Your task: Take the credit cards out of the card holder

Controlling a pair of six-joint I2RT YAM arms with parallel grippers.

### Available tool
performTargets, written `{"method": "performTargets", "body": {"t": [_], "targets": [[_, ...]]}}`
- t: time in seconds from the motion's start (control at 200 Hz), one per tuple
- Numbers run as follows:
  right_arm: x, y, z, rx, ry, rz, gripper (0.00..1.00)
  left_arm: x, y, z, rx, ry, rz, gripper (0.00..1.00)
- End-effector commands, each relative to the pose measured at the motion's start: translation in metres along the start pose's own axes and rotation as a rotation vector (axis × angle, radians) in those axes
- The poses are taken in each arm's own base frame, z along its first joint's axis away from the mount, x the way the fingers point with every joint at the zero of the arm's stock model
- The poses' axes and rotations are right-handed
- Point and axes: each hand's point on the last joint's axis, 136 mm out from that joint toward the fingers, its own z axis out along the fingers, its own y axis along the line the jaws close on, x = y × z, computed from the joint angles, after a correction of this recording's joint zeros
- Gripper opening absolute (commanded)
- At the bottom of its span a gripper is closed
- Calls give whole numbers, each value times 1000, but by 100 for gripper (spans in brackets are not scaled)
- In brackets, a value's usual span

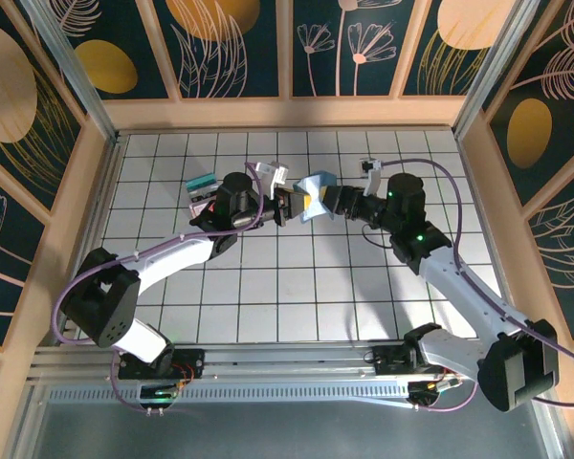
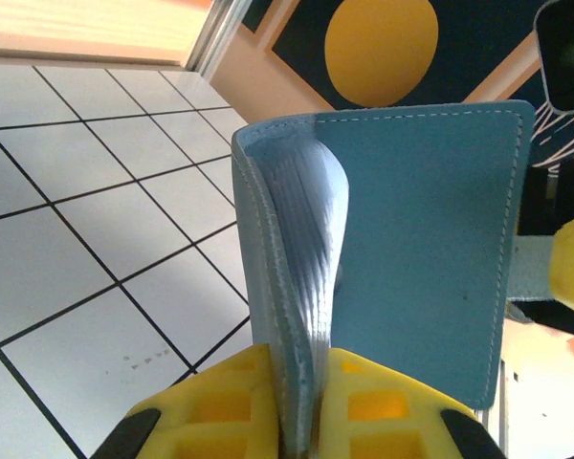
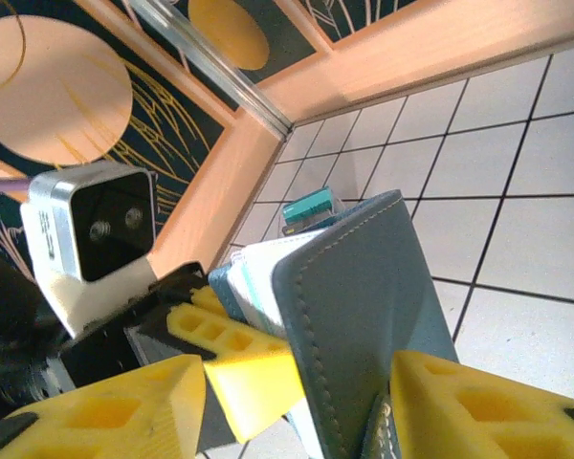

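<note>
The card holder [image 1: 316, 196] was set between the left gripper [image 1: 289, 204], on its left, and the right gripper [image 1: 337, 201], on its right; a card pile [image 1: 203, 188] was laid on the table further left.

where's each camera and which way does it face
Top external: above and behind the arms, looking down on the table; both arms meet at the card holder.
Left wrist: on the left arm, looking along the left end effector, shut on it.
Right wrist: on the right arm, facing the back-left corner past the right end effector.
Both wrist views share the card holder.
</note>
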Motion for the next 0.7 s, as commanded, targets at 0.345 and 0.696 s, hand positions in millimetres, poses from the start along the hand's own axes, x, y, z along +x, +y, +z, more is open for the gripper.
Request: {"method": "performTargets", "body": {"t": [0.345, 0.696], "targets": [[-3, -6, 23, 57, 42, -13, 72, -3, -26, 0, 87, 12, 80, 6], [5, -7, 34, 53, 83, -12, 73, -9, -35, 4, 113, 12, 97, 8]]}}
